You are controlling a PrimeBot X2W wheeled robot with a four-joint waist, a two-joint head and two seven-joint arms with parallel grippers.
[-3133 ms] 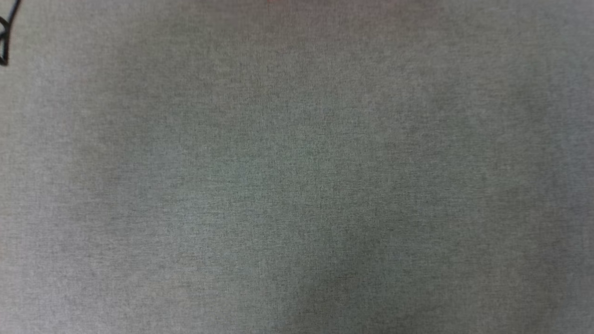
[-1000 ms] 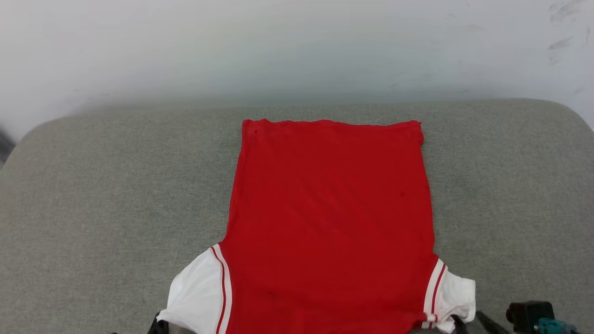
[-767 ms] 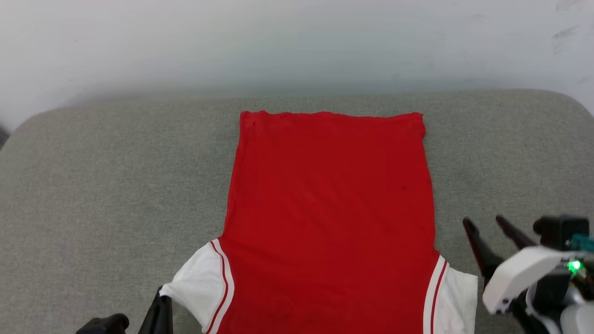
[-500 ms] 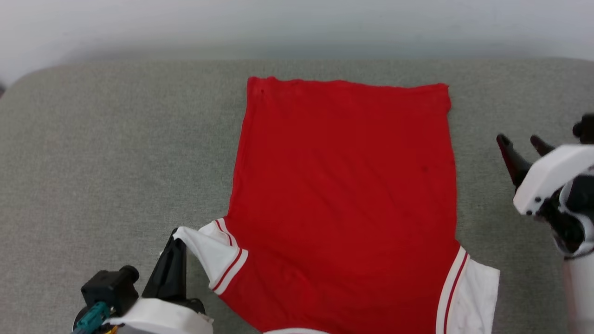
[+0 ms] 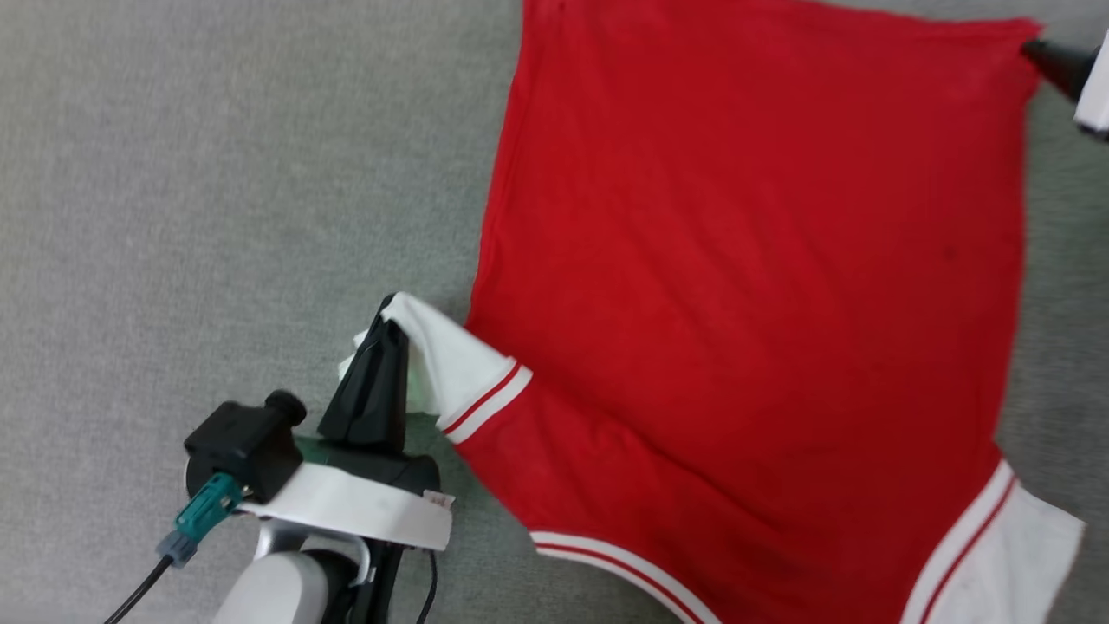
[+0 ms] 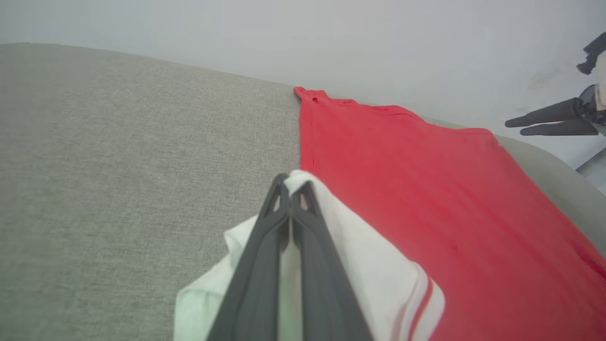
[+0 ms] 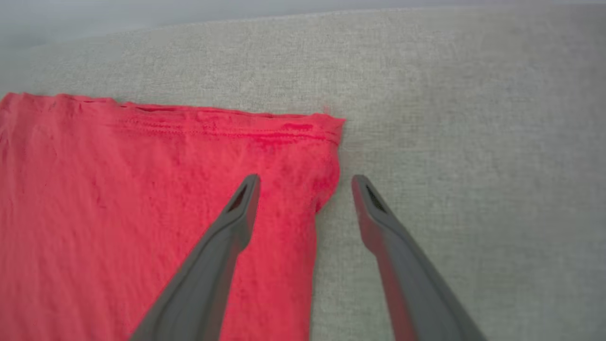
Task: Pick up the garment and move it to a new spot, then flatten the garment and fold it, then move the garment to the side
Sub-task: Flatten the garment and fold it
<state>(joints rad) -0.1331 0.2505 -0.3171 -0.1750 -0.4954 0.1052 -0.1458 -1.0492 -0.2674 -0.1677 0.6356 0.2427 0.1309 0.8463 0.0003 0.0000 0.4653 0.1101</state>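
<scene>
At lower left of the head view, the left gripper was clamped shut on the white sleeve of the shirt. The shirt lay spread across centre and right of frame on the grey cushion. At centre of the right wrist view, the right gripper stood open, fingers straddling the shirt's side edge just below the hem corner, nothing pinched. Judged step: flattening, body mostly smooth, sleeve bunched. Next move probably needs the right jaws to close on that corner, then both arms to tension the cloth apart. Room: bare cushion wide open at left. The hem lay near the cushion's far edge, with a pale wall behind it at top of the left wrist view, so little slack there. The other sleeve sat loose at lower right.
</scene>
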